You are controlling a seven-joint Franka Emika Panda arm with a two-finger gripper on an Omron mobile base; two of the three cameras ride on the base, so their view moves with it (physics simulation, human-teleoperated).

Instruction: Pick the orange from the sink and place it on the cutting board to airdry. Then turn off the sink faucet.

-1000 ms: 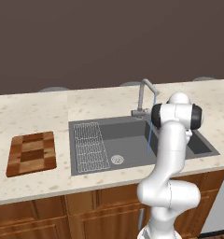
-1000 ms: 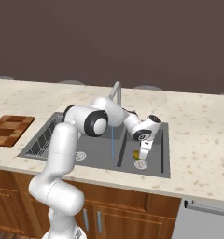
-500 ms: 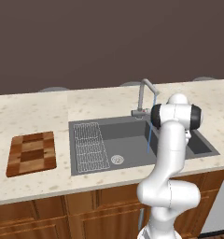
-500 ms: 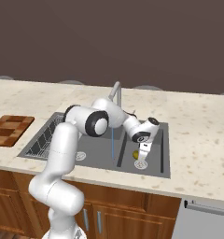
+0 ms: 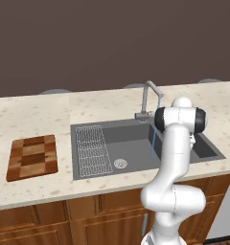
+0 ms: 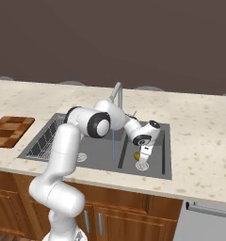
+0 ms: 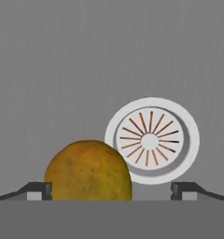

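The orange point(image 7: 88, 170), yellow-green to orange, lies on the dark floor of the sink point(image 6: 165, 175), next to a round silver drain point(image 7: 151, 140). My gripper point(image 7: 111, 190) hangs low over it, open, with the fruit between the fingertips point(image 7: 37, 190) and closer to the left one. From the right base view the gripper point(image 6: 144, 153) reaches down into the right basin beside the orange point(image 6: 137, 155). The checkered cutting board point(image 5: 33, 156) rests on the counter left of the sink point(image 5: 112, 125). Water runs in a thin stream from the sink faucet point(image 5: 148, 98).
A ribbed wire drainer point(image 5: 92, 149) fills the sink's left part, with a second drain point(image 5: 120, 163) beside it. My own arm stretches across the basin. The faucet point(image 6: 117, 92) stands just behind the arm. Speckled counter surrounds the sink.
The hand has sunk a little lower into the right basin, closer to the orange. The jaws have stayed open and the orange has not moved.
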